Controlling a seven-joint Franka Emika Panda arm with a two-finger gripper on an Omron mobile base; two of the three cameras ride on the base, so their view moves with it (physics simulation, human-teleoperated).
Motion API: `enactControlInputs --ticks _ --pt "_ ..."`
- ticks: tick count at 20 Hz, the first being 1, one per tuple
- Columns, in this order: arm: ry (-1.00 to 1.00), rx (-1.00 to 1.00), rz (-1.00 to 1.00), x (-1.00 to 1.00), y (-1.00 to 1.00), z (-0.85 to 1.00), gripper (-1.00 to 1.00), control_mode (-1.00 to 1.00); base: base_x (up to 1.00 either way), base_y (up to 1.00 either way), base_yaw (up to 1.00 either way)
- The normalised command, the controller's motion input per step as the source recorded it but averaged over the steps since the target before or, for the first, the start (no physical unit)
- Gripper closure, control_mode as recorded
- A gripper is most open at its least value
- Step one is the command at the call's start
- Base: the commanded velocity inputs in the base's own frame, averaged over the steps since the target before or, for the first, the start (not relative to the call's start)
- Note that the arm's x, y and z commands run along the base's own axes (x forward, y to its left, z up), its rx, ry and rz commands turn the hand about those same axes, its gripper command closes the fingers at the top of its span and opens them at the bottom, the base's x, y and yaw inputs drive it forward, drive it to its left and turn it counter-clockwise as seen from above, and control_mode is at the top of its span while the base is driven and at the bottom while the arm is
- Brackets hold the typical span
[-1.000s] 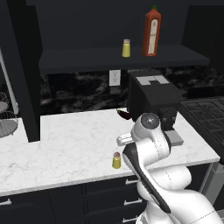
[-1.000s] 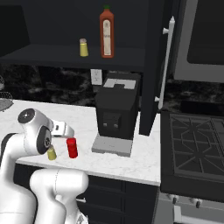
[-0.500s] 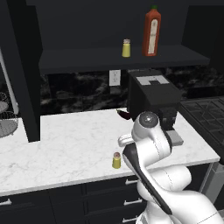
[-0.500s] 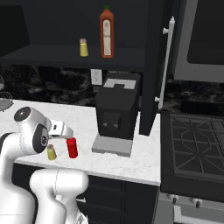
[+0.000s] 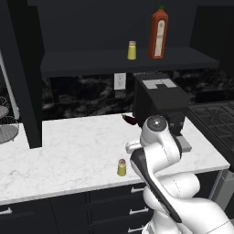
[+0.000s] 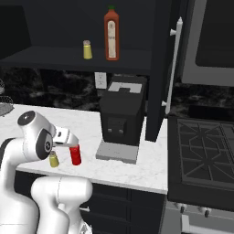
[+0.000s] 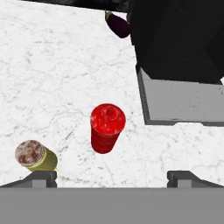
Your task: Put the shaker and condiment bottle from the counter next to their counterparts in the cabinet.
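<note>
Hand: my gripper point(image 7: 112, 177) hangs above the counter point(image 7: 52, 78), jaws spread wide, holding nothing.
Condiment bottle point(image 7: 107, 127): upright between my fingertips' line, nearest target.
Shaker point(image 7: 35, 156): just beside it, untouched.
Counterparts: tall bottle point(image 5: 158, 33) and shaker point(image 5: 132, 50) mark the cabinet point(image 5: 114, 61) destination.

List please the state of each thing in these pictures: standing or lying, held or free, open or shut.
gripper: open, holding nothing, above the counter.
red bottle: upright on the counter, free, cap on.
shaker: upright on the counter, free, beside the red bottle.
tall sauce bottle: upright on the cabinet shelf, capped.
shelf shaker: upright beside it.
eggplant: lying by the coffee machine.
</note>
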Motion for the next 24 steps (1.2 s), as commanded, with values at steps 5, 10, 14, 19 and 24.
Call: enactControlInputs --ticks 5,10,14,19,24 --pt "-0.16 0.09 0.00 0.00 -0.33 -0.39 -1.00 -1.00 0.00 0.00 0.00" --pt "-0.18 0.00 0.01 0.00 -0.07 -0.42 -1.00 -1.00 0.00 0.00 0.00" --pt "-0.12 0.01 0.04 -0.03 0.00 -0.56 -1.00 -1.00 0.00 0.00 0.00" --pt "-0.07 0.05 0.04 0.00 0.00 -0.57 -1.00 -1.00 0.00 0.00 0.00" --pt "-0.10 0.01 0.02 0.00 -0.09 -0.46 -1.00 -1.00 0.00 0.00 0.00"
